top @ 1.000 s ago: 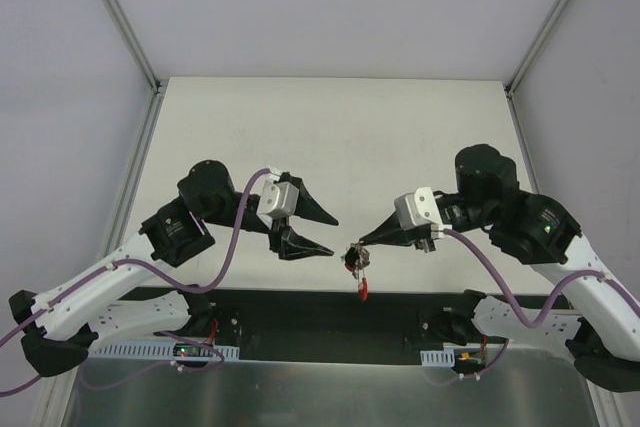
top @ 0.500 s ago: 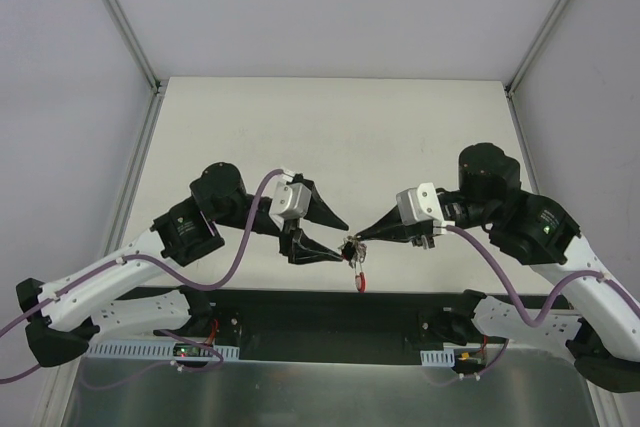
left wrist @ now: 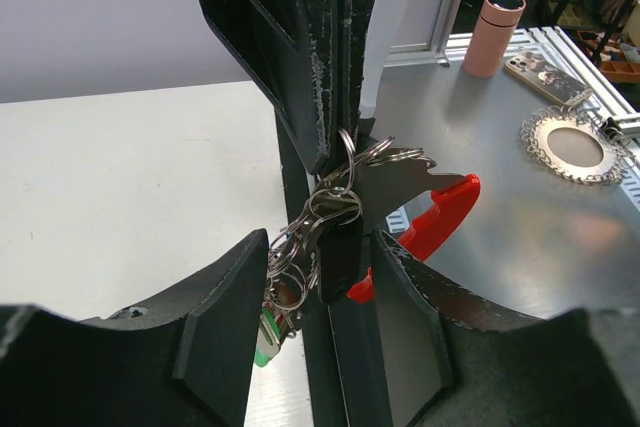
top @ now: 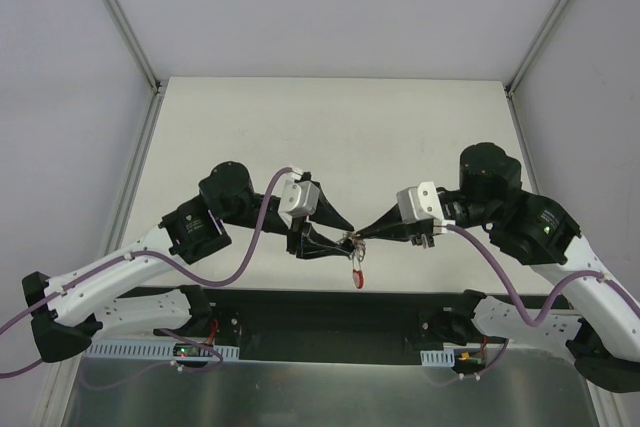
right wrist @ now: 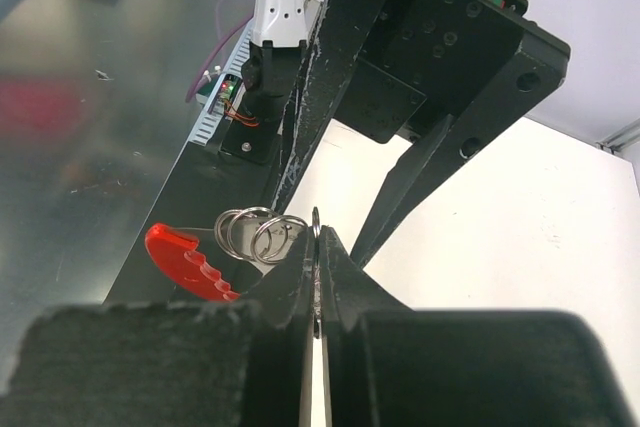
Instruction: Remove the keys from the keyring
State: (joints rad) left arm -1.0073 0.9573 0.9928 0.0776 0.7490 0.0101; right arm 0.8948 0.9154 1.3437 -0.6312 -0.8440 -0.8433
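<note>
The right pincer (top: 366,235) is clamped fully shut on the keyring (right wrist: 316,237), a thin wire loop pinched edge-on between its fingertips. It holds the keys (top: 352,245) in the air above the middle of the near edge of the table (top: 330,127), with a red-headed key (top: 357,278) hanging lowest. The left pincer (top: 343,235) stands partly open, its two fingers set either side of the bunch and of the right pincer's tips; whether they touch the metal cannot be told.
</note>
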